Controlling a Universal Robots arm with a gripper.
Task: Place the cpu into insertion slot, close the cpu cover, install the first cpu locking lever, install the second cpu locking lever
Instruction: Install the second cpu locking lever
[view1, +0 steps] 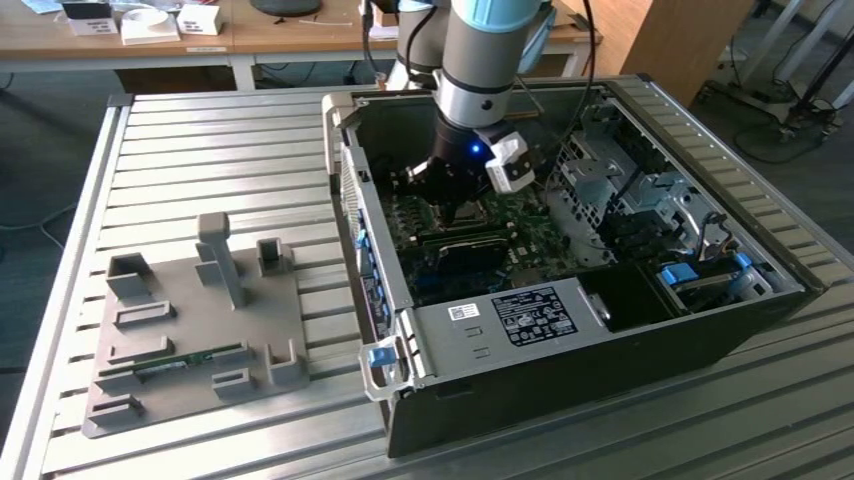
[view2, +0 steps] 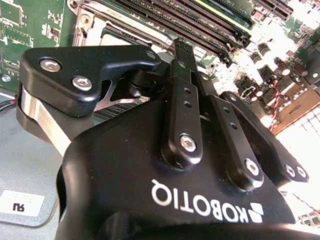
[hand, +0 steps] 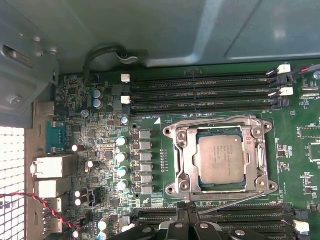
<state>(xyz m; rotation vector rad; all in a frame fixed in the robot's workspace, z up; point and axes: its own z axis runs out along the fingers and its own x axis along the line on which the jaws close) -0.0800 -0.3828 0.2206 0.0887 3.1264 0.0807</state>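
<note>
One cpu (hand: 220, 160) seated in insertion slot (hand: 187, 165) — gripper (view2: 180, 55) fingers pressed together, empty.

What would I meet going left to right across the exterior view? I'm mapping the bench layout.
Grey fixture tray → blue latch at the computer case's front corner → end effector over the green motherboard → blue drive-bay clips.

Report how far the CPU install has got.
Done: the cpu sits in the insertion slot, and the cpu cover looks folded flat around it. In hand: the gripper hovers at the socket's edge, close to a thin lever rod that slants loose across the frame. Left: that lever looks unlatched, and I cannot tell the other lever's state.
</note>
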